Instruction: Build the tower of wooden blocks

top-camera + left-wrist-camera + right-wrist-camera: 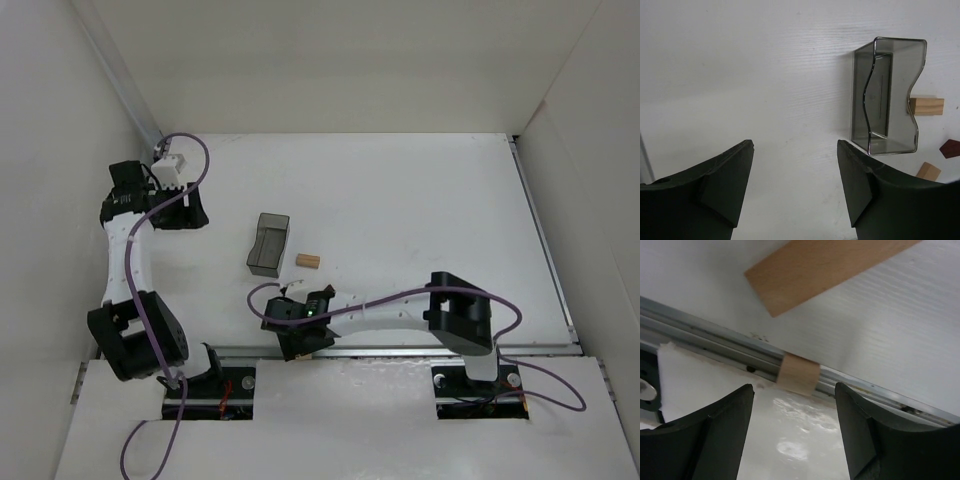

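Observation:
In the right wrist view a pale tan plank [825, 265] lies on the white table, and a small tan piece [798, 374] rests against the metal rail at the near edge. My right gripper [794, 397] [296, 340] is closing on that piece, with it between its fingers. In the left wrist view a tan block [926, 106] [307, 260], a dark red-brown cube [950, 148] and another tan piece [928, 171] lie beyond the bin. My left gripper [795, 145] [185, 212] is open and empty over bare table at the far left.
A dark grey see-through bin [268, 244] [890, 95] stands upright mid-table, left of the tan block. The metal rail [700, 337] runs along the table's near edge. White walls [60, 150] enclose the table on three sides.

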